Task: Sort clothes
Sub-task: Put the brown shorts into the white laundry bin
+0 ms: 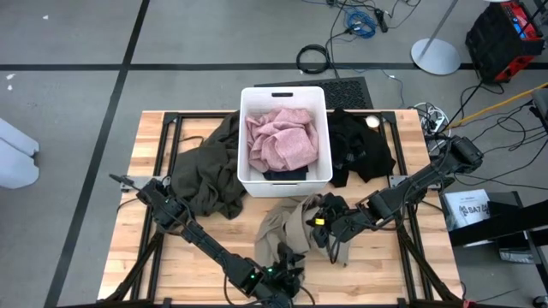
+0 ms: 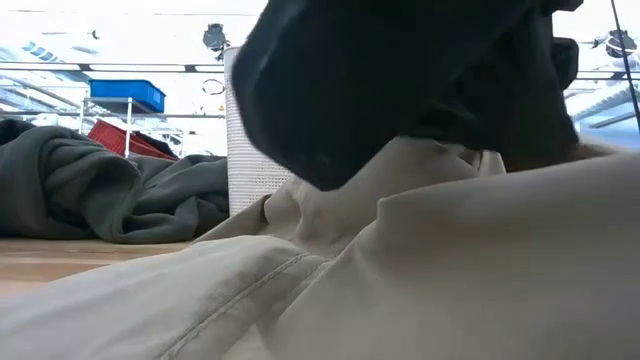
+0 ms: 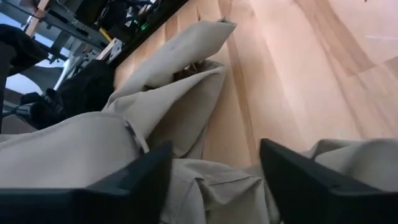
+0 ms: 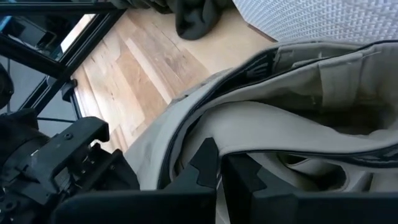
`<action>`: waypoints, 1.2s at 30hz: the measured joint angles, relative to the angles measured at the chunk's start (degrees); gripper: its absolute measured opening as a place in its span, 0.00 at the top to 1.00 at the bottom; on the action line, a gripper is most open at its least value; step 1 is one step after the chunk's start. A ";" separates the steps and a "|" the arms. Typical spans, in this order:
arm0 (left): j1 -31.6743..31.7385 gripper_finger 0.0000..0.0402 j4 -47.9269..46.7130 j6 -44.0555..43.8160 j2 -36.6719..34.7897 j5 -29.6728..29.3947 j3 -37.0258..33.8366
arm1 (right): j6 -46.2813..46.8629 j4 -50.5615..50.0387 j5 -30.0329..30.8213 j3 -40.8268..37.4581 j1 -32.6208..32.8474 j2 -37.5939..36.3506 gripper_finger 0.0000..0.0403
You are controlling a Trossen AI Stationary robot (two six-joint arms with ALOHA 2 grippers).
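From above, the white bin point(image 1: 285, 175) sits at the middle of the wooden table point(image 1: 145, 257) with a pale pink garment point(image 1: 281, 139) bundled inside and a dark navy piece point(image 1: 284, 174) under its near edge. A large olive garment point(image 1: 210, 171) is heaped against the bin's left wall, black clothes point(image 1: 360, 150) lie on the bin's right, and khaki clothes point(image 1: 287, 227) sprawl in front of the bin. The right gripper point(image 1: 322, 224) holds up the khaki cloth's right part; the left gripper point(image 1: 288, 261) is at its near edge.

The low view is filled in its lower half by khaki fabric point(image 2: 420, 270), with a dark arm part blocking the top; the olive heap point(image 2: 110, 190) and the bin's textured wall point(image 2: 250, 170) show beyond.

In the left wrist view the fingers point(image 3: 134, 177) stand apart over khaki folds point(image 3: 168, 106) on the boards — I cannot tell whether they have cloth between them.

In the right wrist view the right gripper's fingers point(image 4: 205, 165) are pressed together, pinching the edge of the khaki cloth point(image 4: 298, 112).

As a judgement, the sorting is partly done: pink and navy are in the bin, while olive, black and khaki pieces remain on the table — the khaki looks like the step in hand.
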 joint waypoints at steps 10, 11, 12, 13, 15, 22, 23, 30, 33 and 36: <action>-0.49 0.98 -0.47 0.03 -0.44 -8.70 0.57 | -1.87 0.43 -0.47 0.00 0.00 0.00 1.00; -0.72 0.99 -0.95 0.05 -0.52 -10.20 1.06 | -1.99 0.43 -0.82 0.00 0.00 0.00 1.00; -1.08 0.99 -1.47 0.39 -0.76 -12.20 1.58 | -2.49 0.42 -1.58 0.00 0.00 0.00 1.00; -1.60 0.99 -2.12 1.38 -1.16 -14.45 1.99 | -3.10 0.42 -2.52 0.00 0.00 0.00 1.00; -2.73 0.99 -2.87 3.95 -2.09 -18.35 3.26 | -3.95 0.40 -3.49 0.00 0.03 -0.10 1.00; -4.98 0.99 -4.32 1.95 -7.78 -16.03 4.35 | -4.49 0.35 -3.39 0.02 0.13 -0.76 1.00; -5.01 0.99 -4.31 -0.93 -8.03 -14.67 4.35 | -4.52 0.39 -3.33 0.02 0.13 -0.76 1.00; -4.42 0.81 -9.05 -9.86 -7.49 -6.94 3.95 | -4.52 0.36 -3.31 0.02 0.13 -0.76 1.00; -3.57 0.68 -12.78 -12.86 -7.19 -2.50 2.87 | -4.74 0.35 -3.31 0.02 0.13 -0.76 1.00; -2.89 0.54 -15.07 -17.41 -7.21 -1.36 2.41 | -4.93 0.34 -3.31 0.02 0.13 -0.76 1.00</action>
